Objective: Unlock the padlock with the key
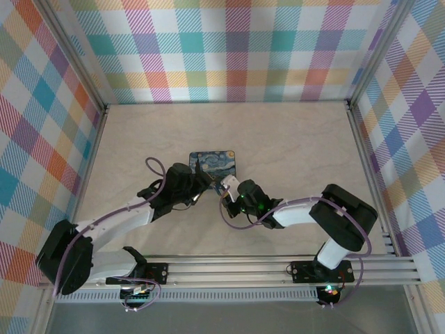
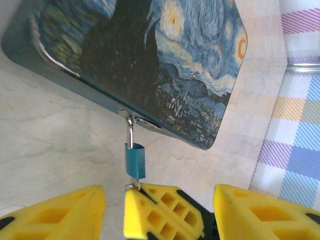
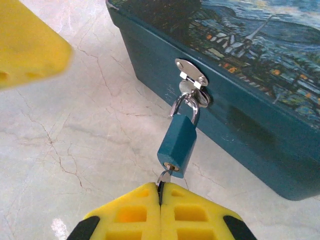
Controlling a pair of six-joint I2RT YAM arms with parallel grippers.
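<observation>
The key (image 3: 164, 178) is mostly hidden between the right end effector's (image 3: 160, 192) pinched fingers; the right wrist view crops the tin (image 3: 240, 105).

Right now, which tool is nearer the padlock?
Right. The right tool is shut on the key in the padlock; the left tool is open, its fingers out to either side of the right one.
</observation>
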